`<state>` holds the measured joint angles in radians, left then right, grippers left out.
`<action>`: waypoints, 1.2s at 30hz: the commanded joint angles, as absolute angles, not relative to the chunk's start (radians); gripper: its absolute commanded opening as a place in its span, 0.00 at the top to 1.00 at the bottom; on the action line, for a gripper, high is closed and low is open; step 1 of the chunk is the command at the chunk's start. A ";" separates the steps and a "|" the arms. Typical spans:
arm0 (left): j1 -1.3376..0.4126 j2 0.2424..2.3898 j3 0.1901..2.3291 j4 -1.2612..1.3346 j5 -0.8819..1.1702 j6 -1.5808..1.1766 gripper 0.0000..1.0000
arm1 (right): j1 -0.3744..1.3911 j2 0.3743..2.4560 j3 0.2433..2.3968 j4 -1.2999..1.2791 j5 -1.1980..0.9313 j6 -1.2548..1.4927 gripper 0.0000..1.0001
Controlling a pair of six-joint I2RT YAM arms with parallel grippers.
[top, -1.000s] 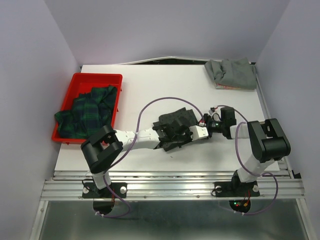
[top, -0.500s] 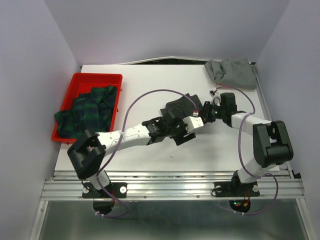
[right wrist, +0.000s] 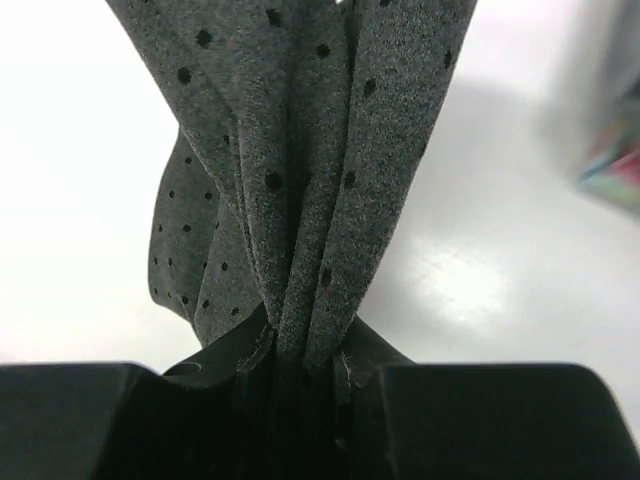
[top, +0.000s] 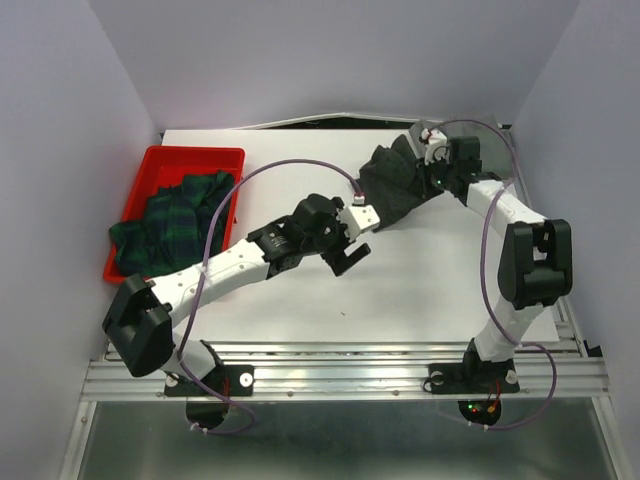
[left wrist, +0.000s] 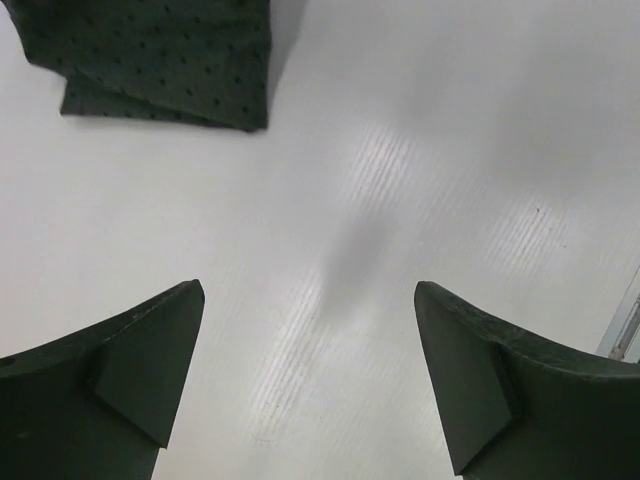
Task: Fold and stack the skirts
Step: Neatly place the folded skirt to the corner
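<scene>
A red plastic tray [top: 190,152] sits at the left edge of the white surface [top: 290,165]. The dark green-navy plaid pleated skirt [top: 170,225] lies crumpled inside it, with one end spilling over the tray's near-left rim.

The dark charcoal skirt with fine dots [top: 392,185] is right of the middle of the surface, toward the back, hanging from the right jaws. The right wrist view shows the right jaws clenched on a gathered fold of this dotted cloth [right wrist: 300,150], which fans out away from them.

The left jaws are released and spread wide, grasping nothing. They hover over bare surface near the middle, just near-left of the dotted skirt. In the left wrist view a folded corner of that skirt [left wrist: 160,60] shows beyond the two dark fingers [left wrist: 130,370], apart from them. Whether the corner rests flat on the surface I cannot tell.

The surface is smooth matt white with faint ribbing. Pale lilac walls [top: 330,50] close it in on three sides, and a metal rail [top: 340,375] along the near edge carries the arm bases.
</scene>
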<state>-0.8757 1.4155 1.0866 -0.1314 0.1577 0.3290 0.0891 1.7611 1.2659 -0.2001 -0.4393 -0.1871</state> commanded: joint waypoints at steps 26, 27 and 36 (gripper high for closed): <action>-0.856 1.431 1.042 -0.095 0.229 0.278 0.01 | -0.163 2.105 2.035 -0.276 -0.721 -0.158 0.99; -0.856 1.430 1.042 -0.097 0.230 0.276 0.01 | -0.175 2.117 2.080 -0.282 -0.735 -0.158 0.99; -0.853 1.442 1.045 -0.098 0.236 0.272 0.01 | -0.247 2.195 2.212 -0.321 -0.795 -0.169 0.99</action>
<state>-0.8612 1.4425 1.0428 -0.1276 0.2153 0.2844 -0.1974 2.1914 2.1193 -0.3683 -0.7399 -0.1574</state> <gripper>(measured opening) 0.986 0.231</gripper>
